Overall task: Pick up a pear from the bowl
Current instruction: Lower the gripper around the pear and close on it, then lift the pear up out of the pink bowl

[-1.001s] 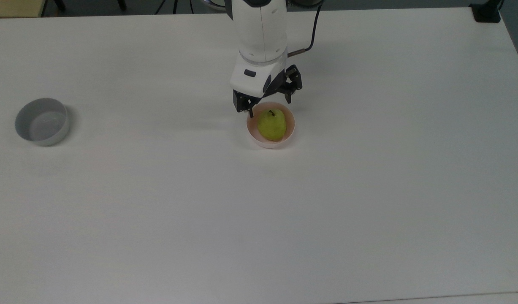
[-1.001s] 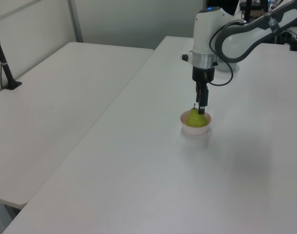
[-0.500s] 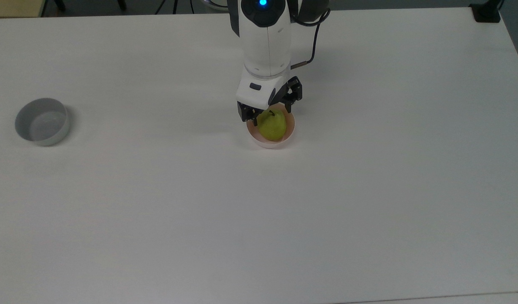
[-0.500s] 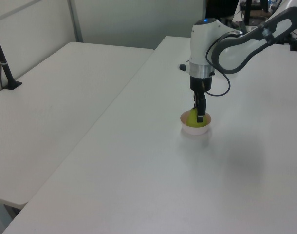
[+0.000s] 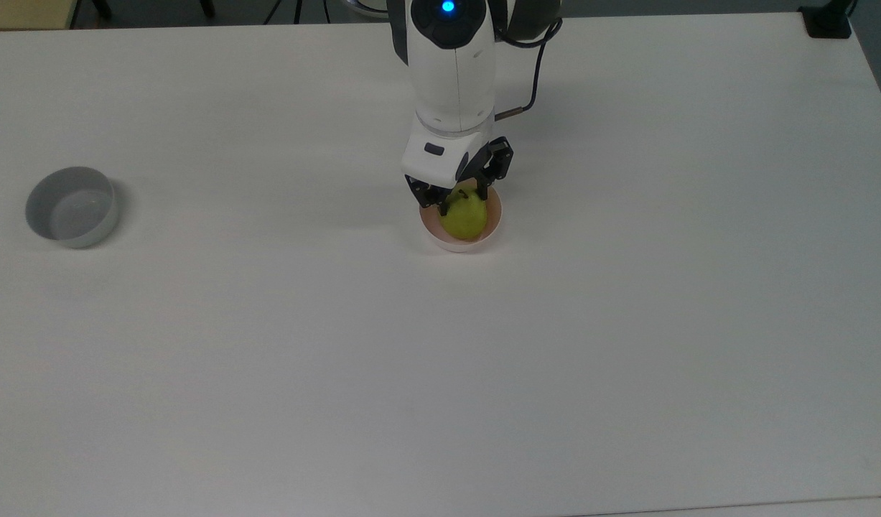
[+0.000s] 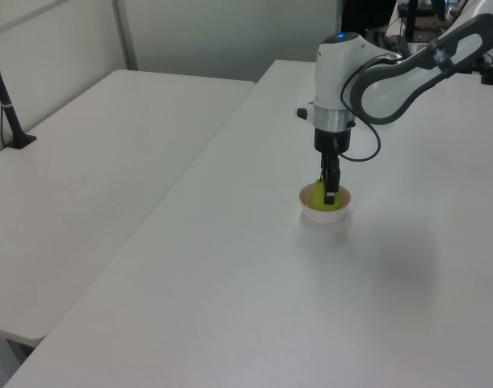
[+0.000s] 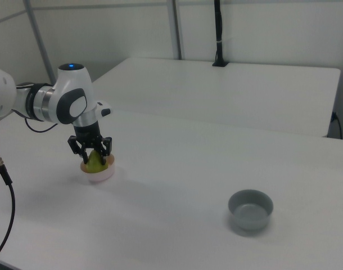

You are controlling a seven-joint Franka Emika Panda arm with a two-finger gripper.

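Observation:
The yellow-green pear (image 5: 467,221) lies in the pale pink bowl (image 5: 454,245) near the table's middle, its dark stem toward the arm. My gripper (image 5: 463,201) reaches down into the bowl, its two black fingers on either side of the pear, still closing on it. The pear still rests inside the bowl. In the left view the gripper (image 6: 328,194) covers much of the pear (image 6: 316,194) above the bowl (image 6: 323,215). The right view has the fingers (image 7: 106,150) flanking the pear (image 7: 94,163) in the bowl (image 7: 98,175).
A grey bowl (image 5: 70,208) of like size stands far off at the top view's left, also seen as the grey bowl (image 7: 250,209) in the right view. A black cable (image 5: 530,64) hangs beside the arm. A second table (image 6: 85,162) adjoins.
The gripper came down into the bowl, and its fingers drew in from wide apart and are still closing on the pear. The pear and bowl have stayed put.

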